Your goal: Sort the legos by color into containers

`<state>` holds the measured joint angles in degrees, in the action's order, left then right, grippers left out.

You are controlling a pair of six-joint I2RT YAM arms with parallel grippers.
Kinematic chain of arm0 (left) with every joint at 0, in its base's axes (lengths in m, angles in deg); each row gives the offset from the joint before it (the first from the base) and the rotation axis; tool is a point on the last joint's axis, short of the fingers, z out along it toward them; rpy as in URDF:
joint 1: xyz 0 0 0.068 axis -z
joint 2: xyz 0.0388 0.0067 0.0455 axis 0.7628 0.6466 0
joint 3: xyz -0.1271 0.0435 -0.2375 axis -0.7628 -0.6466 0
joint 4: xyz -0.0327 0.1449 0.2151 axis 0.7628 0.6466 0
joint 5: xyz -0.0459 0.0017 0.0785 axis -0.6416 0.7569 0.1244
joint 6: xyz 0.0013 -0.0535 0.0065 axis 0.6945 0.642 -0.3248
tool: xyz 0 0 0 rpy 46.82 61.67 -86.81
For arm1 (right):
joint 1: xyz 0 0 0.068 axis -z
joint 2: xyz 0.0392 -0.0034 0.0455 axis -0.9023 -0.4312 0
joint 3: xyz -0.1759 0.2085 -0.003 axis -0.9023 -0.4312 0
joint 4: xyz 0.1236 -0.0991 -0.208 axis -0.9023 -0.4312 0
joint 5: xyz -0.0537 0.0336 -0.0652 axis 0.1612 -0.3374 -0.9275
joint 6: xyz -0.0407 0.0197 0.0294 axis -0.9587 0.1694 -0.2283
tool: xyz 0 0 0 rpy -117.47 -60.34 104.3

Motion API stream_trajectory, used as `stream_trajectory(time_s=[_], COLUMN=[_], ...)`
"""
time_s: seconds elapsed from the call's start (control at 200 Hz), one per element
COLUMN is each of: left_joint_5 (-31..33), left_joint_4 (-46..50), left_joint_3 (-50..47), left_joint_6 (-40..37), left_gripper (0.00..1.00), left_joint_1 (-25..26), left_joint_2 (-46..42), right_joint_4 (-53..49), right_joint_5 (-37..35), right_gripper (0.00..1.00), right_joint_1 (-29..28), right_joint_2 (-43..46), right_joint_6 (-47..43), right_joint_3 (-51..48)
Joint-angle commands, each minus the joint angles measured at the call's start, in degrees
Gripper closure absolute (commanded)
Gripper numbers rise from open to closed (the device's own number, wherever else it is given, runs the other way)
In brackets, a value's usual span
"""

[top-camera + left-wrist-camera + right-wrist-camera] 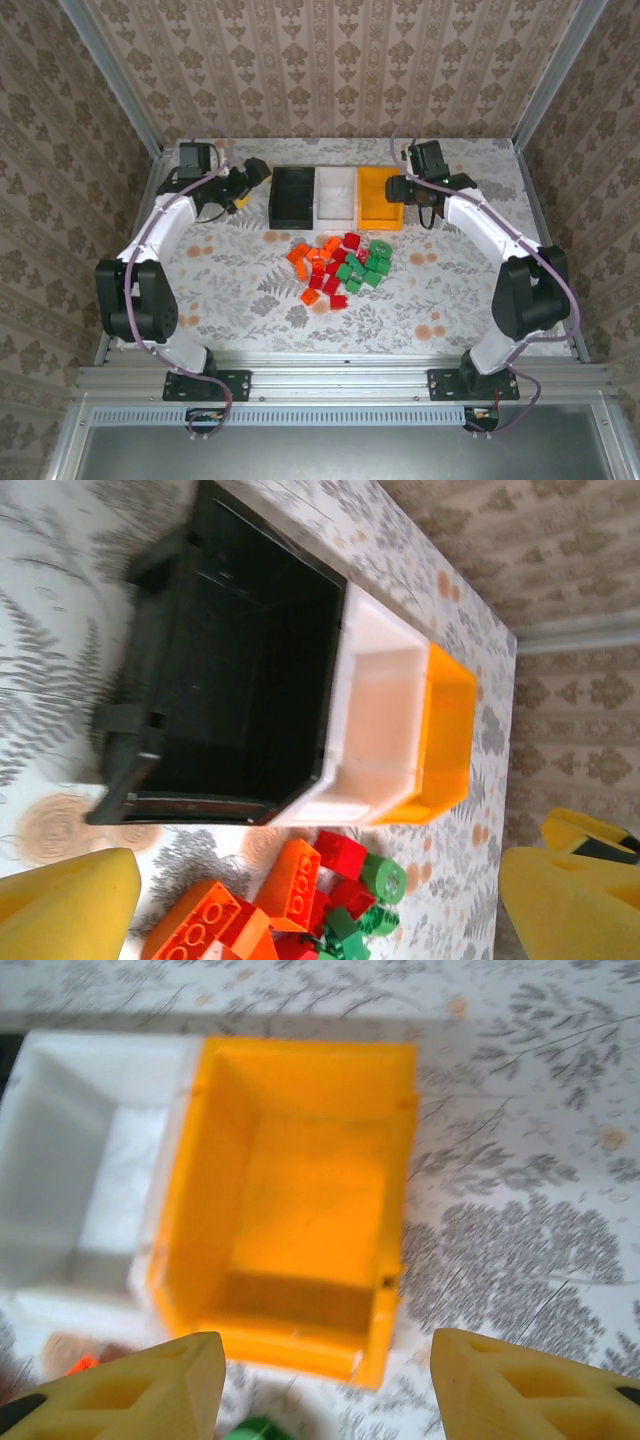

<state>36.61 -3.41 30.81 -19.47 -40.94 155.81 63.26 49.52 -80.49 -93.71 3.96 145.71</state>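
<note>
Three containers stand side by side at the back of the table: a black bin [291, 195], a white bin [337, 195] and an orange bin [380, 197]. The white and orange bins look empty inside. In front of them lies a pile of red, orange and green legos [340, 268]. My left gripper [248, 186] hovers left of the black bin, open, with nothing between its yellow fingers [65, 905]. Its view takes in the black bin [240, 660] and the legos [300, 880]. My right gripper [402, 190] is at the orange bin's right side, open and empty, facing the orange bin [300, 1210].
The floral tablecloth [230, 290] covers the table. Metal frame posts and wallpapered walls close in the back and sides. A green lego [258, 1428] shows blurred at the bottom edge of the right wrist view, in front of the orange bin.
</note>
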Motion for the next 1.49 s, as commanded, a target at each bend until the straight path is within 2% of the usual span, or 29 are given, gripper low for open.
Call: stream_trajectory(time_s=[0.0,0.125,0.2,0.27,0.415,0.525,0.72,0.845,1.06,1.3,1.49], left_joint_5=[2.46,3.64,-0.28,-4.96,-11.60,-14.04,-13.71,-13.71,-13.53,-13.53,-13.35], left_joint_4=[-3.92,-7.16,-3.39,-1.52,-13.84,-16.94,-16.31,-16.18,-15.74,-15.31,-14.78], left_joint_3=[-2.40,-4.75,-1.41,0.79,-4.91,-5.74,-5.55,-5.40,-5.26,-5.07,-4.91], left_joint_6=[-4.48,-4.87,-5.94,-5.33,4.62,8.16,7.73,7.57,7.35,7.27,6.92], left_gripper=[0.00,0.00,0.00,0.00,0.00,0.00,0.00,0.00,0.00,0.00,0.00], left_joint_1=[4.38,10.20,12.32,12.58,9.63,8.07,7.40,7.40,7.39,7.31,7.29], left_joint_2=[-2.99,-3.58,-0.08,3.54,6.10,7.80,7.26,6.98,6.98,6.98,6.80], right_joint_4=[0.78,4.55,3.79,2.53,1.65,0.97,1.57,2.41,3.01,3.81,4.04], right_joint_5=[-2.14,-7.46,-11.08,-10.08,-2.94,0.10,-0.19,-2.20,-1.36,-2.20,-2.46], right_gripper=[0.44,0.43,0.44,0.44,0.46,0.46,0.47,0.52,0.57,0.74,0.77], right_joint_1=[-4.07,-14.48,-19.58,-21.37,-21.66,-21.94,-21.89,-21.93,-21.90,-21.90,-21.88], right_joint_2=[3.99,5.72,3.73,1.68,-0.64,-2.30,-6.05,-8.19,-9.23,-8.54,-6.35], right_joint_6=[-1.30,-2.26,-2.73,-3.13,-3.39,-3.57,-3.52,-3.32,-2.95,-2.69,-2.43], right_joint_3=[-7.01,-12.13,-12.16,-11.87,-11.96,-11.58,-10.70,-10.20,-10.70,-11.92,-12.63])
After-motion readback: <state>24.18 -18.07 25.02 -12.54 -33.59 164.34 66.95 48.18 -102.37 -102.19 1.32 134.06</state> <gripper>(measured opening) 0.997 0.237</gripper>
